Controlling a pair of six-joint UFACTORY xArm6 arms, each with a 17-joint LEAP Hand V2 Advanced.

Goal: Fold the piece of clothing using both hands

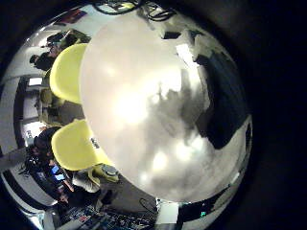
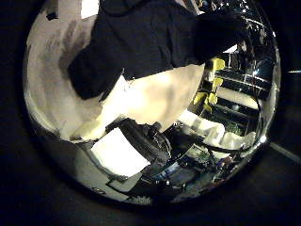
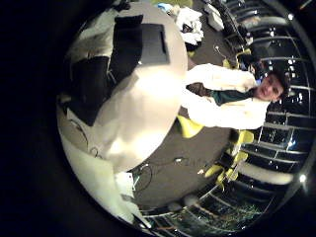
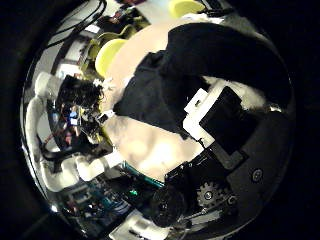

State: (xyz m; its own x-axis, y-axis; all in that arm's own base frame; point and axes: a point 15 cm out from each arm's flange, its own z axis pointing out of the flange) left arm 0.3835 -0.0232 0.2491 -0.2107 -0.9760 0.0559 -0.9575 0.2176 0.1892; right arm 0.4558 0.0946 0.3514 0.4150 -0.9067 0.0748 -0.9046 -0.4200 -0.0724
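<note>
A dark piece of clothing [image 2: 150,42] lies rumpled on the round white table [image 2: 160,99], toward 1 edge. The right hand [image 4: 215,120] hangs above it, near the garment; whether either hand is released or clenched cannot be told.

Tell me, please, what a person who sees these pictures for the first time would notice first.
The eye falls first on the dark piece of clothing, which lies crumpled and unfolded on the pale round table. Next come the yellow chairs standing beside the table's edge. In the right thumb side palm view, a hand of black and white parts sits close over the clothing.
</note>
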